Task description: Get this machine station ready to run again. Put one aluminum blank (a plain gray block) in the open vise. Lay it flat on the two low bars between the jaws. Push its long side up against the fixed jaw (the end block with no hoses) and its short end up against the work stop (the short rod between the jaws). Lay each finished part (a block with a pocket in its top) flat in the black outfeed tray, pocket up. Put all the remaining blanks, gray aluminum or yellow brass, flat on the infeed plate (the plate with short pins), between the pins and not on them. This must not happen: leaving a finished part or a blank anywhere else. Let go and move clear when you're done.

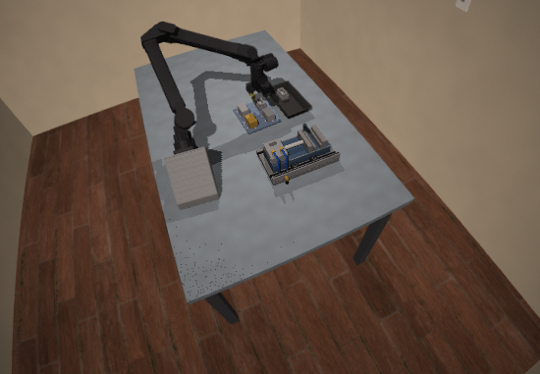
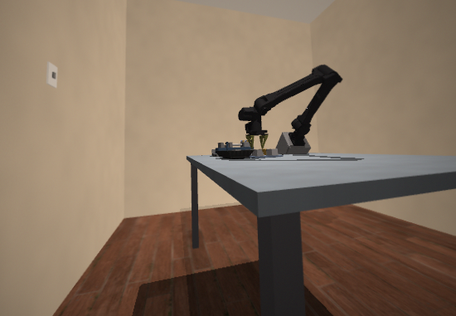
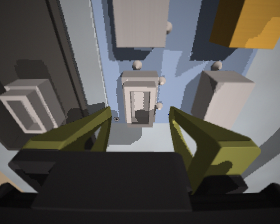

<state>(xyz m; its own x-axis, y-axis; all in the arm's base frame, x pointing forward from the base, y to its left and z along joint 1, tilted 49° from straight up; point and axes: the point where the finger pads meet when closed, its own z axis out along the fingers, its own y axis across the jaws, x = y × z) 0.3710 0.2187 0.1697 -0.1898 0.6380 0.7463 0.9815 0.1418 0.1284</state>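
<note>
Gripper with olive fingers [image 1: 252, 95] [image 2: 257, 152] open wide, no load, above gray pocketed metal block [image 1: 260, 102] [image 3: 140, 102] on blue pinned infeed plate [image 1: 251, 132] [image 3: 177, 65]. Wrist view: second gray pocketed block [image 1: 282, 93] [image 3: 27, 107] in black rectangular tray [image 1: 294, 107] [image 3: 25, 50], nine o'clock; yellow brass block [image 1: 251, 120] [image 3: 245, 22], one o'clock.

The black arm has a yellow-green claw [image 2: 257, 153] [image 3: 140, 111].

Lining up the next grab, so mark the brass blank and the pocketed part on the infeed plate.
Brass blank [image 1: 251, 121] [image 3: 247, 25]: top and wrist views, its body.
Pocketed part [image 1: 261, 102] [image 3: 140, 78]: same views, upper face and far rim.
</note>
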